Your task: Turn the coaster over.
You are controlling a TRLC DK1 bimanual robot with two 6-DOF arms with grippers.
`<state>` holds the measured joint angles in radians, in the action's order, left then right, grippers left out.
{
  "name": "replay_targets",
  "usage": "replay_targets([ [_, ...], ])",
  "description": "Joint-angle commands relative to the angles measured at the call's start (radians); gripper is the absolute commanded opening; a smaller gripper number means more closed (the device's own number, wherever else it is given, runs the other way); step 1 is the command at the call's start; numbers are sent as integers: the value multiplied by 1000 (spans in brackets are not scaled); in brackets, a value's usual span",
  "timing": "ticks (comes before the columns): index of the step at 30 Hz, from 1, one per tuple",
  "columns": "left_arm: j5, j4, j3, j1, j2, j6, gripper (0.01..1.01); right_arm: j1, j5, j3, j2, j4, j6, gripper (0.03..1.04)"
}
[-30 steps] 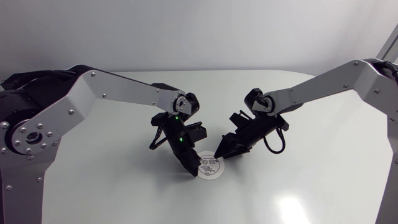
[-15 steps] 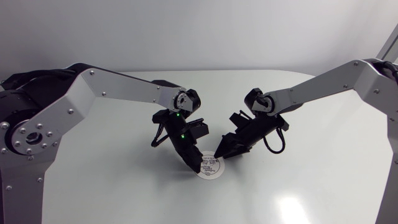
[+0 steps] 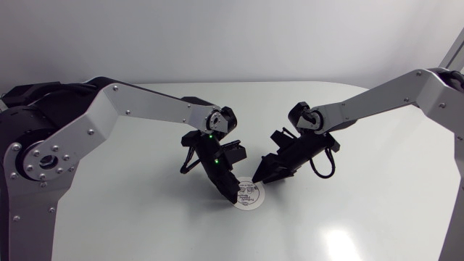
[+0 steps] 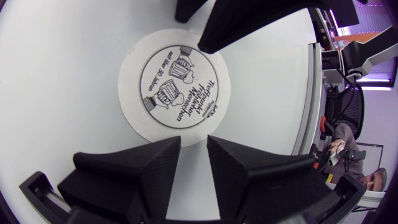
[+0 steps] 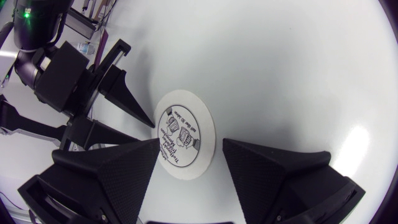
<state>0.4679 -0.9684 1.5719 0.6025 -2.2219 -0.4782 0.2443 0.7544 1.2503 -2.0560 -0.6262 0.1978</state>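
A round white coaster (image 3: 251, 200) with black print lies flat on the white table, print side up. My left gripper (image 3: 234, 194) points down at its left edge; in the left wrist view the coaster (image 4: 175, 87) lies just ahead of the left gripper (image 4: 193, 144), whose fingers are shut with the tips at the rim. My right gripper (image 3: 259, 177) is at the opposite edge, open. In the right wrist view the coaster (image 5: 185, 142) lies between and ahead of the right gripper (image 5: 190, 144), and the left gripper's pointed tips (image 5: 149, 121) touch its far rim.
The white tabletop (image 3: 348, 217) around the coaster is bare. The two arms meet over the table's middle, their grippers only a coaster's width apart.
My left gripper has shifted a little right and toward the table's front, and the coaster has slid slightly with it. The right gripper has hardly moved.
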Motion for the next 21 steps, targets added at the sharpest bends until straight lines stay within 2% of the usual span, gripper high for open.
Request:
replay_targets([
  [1, -6, 11, -18, 14, -50, 13, 331, -17, -32, -49, 11, -24, -6, 746],
  [9, -6, 19, -21, 16, -47, 15, 331, -10, -27, -132, 33, -29, 20, 746],
  [21, -6, 37, -38, 16, -39, 23, 331, 58, 37, -74, -50, -24, 0, 748],
])
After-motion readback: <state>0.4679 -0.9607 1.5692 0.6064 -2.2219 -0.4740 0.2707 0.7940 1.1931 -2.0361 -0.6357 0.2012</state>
